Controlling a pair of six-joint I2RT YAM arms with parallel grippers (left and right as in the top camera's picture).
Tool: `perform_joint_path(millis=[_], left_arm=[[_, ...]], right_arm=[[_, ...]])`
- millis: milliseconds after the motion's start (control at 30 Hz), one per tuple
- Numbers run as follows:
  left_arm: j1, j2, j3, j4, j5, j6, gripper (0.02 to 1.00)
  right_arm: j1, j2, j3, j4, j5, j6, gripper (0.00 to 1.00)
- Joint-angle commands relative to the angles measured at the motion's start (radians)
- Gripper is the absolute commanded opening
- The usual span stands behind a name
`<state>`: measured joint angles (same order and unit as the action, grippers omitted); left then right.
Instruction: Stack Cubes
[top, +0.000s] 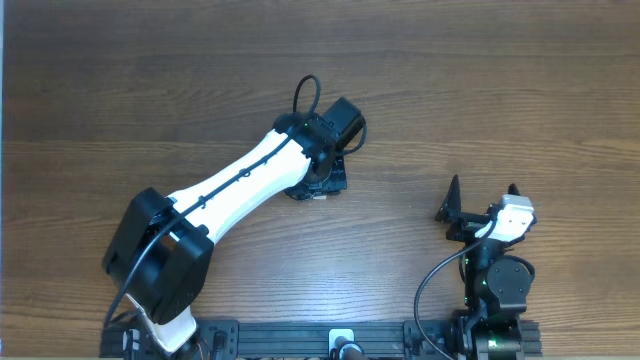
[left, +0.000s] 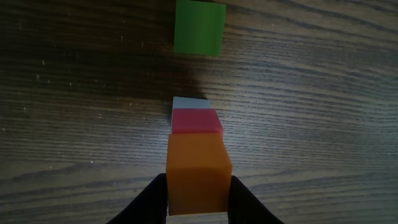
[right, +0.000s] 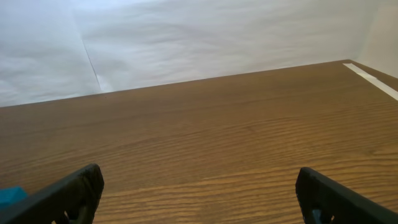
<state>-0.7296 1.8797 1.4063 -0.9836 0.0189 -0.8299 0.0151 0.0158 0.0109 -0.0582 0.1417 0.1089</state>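
Observation:
In the left wrist view an orange cube (left: 198, 171) sits between my left gripper's (left: 198, 208) two fingers, which press on its sides. It stands over a red cube (left: 196, 121), and a pale blue cube (left: 189, 103) peeks out beneath that, so the three line up as a stack. A green cube (left: 199, 27) lies alone on the wood beyond the stack. From above, the left gripper (top: 318, 183) is at the table's middle and covers the cubes. My right gripper (top: 482, 200) rests open near its base, holding nothing.
The wooden table (top: 500, 80) stretches bare around the stack. In the right wrist view open wood (right: 236, 143) runs to a white wall, and a small teal object (right: 9, 196) shows beside one finger.

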Motion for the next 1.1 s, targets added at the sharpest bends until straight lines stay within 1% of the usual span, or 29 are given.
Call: perform_joint_path(millis=[33, 100, 200, 300, 400, 433, 467, 600, 700, 833, 900, 1033, 1100], left_arm=[[0.008, 0.014, 0.016, 0.002, 0.006, 0.008, 0.332], [0.008, 0.014, 0.016, 0.004, 0.006, 0.008, 0.351], [0.008, 0.014, 0.016, 0.003, 0.002, 0.008, 0.459], [0.008, 0.014, 0.016, 0.003, -0.002, 0.008, 0.638], [0.008, 0.014, 0.016, 0.003, -0.007, 0.006, 0.858], [0.008, 0.014, 0.016, 0.003, -0.012, 0.0, 0.952], [0.008, 0.013, 0.016, 0.0, -0.022, -0.016, 0.998], [0.003, -0.014, 0.016, -0.009, -0.092, -0.068, 0.998], [-0.014, -0.092, 0.016, -0.008, -0.191, -0.099, 1.0], [-0.015, -0.28, 0.016, 0.004, -0.311, -0.098, 0.998], [0.004, -0.401, 0.016, 0.01, -0.344, -0.089, 0.998], [0.052, -0.639, 0.003, 0.027, -0.344, -0.008, 0.998], [0.11, -0.778, -0.042, 0.076, -0.306, 0.076, 0.996]], right_arm=[[0.005, -0.01, -0.006, -0.002, 0.01, 0.01, 0.991], [0.005, -0.01, -0.006, -0.002, 0.01, 0.01, 0.993], [0.005, -0.01, -0.006, -0.002, 0.01, 0.01, 0.991], [0.005, -0.01, -0.006, -0.002, 0.01, 0.01, 0.991], [0.005, -0.01, -0.006, -0.002, 0.01, 0.01, 0.991], [0.005, -0.01, -0.006, -0.002, 0.01, 0.01, 0.993], [0.005, -0.01, -0.006, -0.002, 0.01, 0.01, 0.993], [0.005, -0.01, -0.006, -0.002, 0.01, 0.01, 0.993], [0.005, -0.01, -0.006, -0.002, 0.01, 0.01, 0.993], [0.005, -0.01, -0.006, -0.002, 0.01, 0.01, 0.991], [0.005, -0.01, -0.006, -0.002, 0.01, 0.01, 0.991], [0.005, -0.01, -0.006, -0.002, 0.01, 0.01, 0.993], [0.005, -0.01, -0.006, -0.002, 0.01, 0.01, 0.991]])
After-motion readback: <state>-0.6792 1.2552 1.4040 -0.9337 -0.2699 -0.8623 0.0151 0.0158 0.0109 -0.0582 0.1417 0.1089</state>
